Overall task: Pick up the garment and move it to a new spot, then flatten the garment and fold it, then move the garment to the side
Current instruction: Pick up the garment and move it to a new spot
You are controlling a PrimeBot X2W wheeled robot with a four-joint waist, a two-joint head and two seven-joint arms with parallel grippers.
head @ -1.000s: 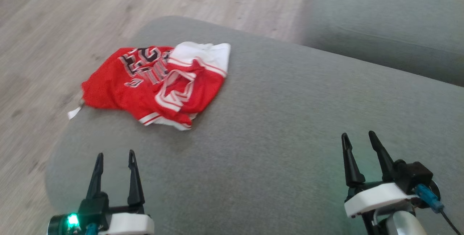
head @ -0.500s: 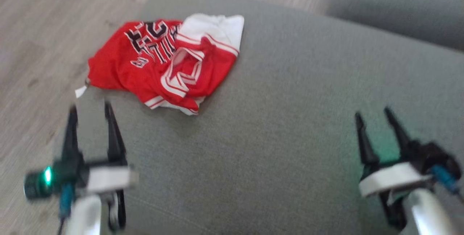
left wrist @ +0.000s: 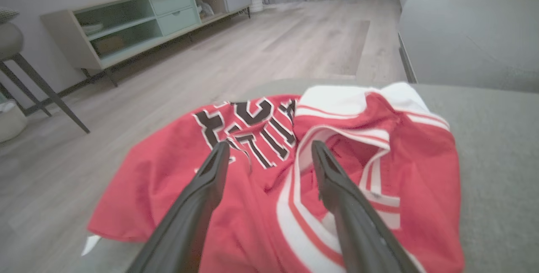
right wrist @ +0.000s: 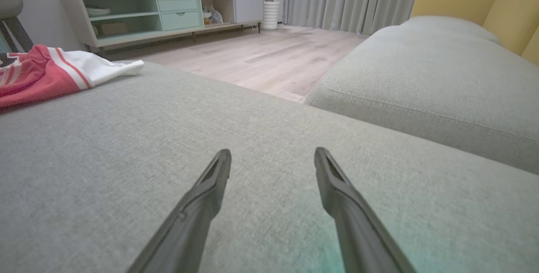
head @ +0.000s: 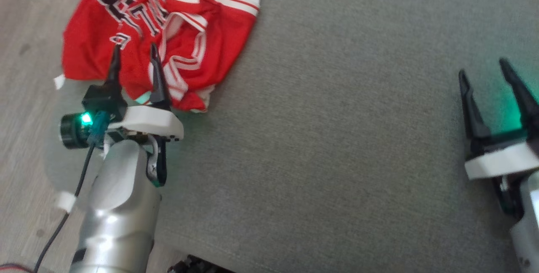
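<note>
Cushion of grey woven fabric (head: 337, 138) carries everything. The crumpled red-and-white jersey garment (head: 88, 49) lies at its far left corner, not yet lifted. The left gripper (head: 134, 46) is spread open over the garment's near edge, and the right gripper (head: 482, 66) — also released — hangs well apart near the right edge. By my judgement, picking up, moving, flattening and folding all remain.

One garment (head: 139, 20), red and white, lies at 11 o'clock in the head view. There are two grippers: the left gripper (head: 134, 49) at 10 o'clock and the right gripper (head: 482, 67) at 3 o'clock, each with two dark fingers (left wrist: 202, 197). There are two grey cushions, the near cushion (right wrist: 126, 159) and the far cushion (right wrist: 421, 83). One low cabinet (right wrist: 246, 7) has two drawers (right wrist: 179, 1).
</note>
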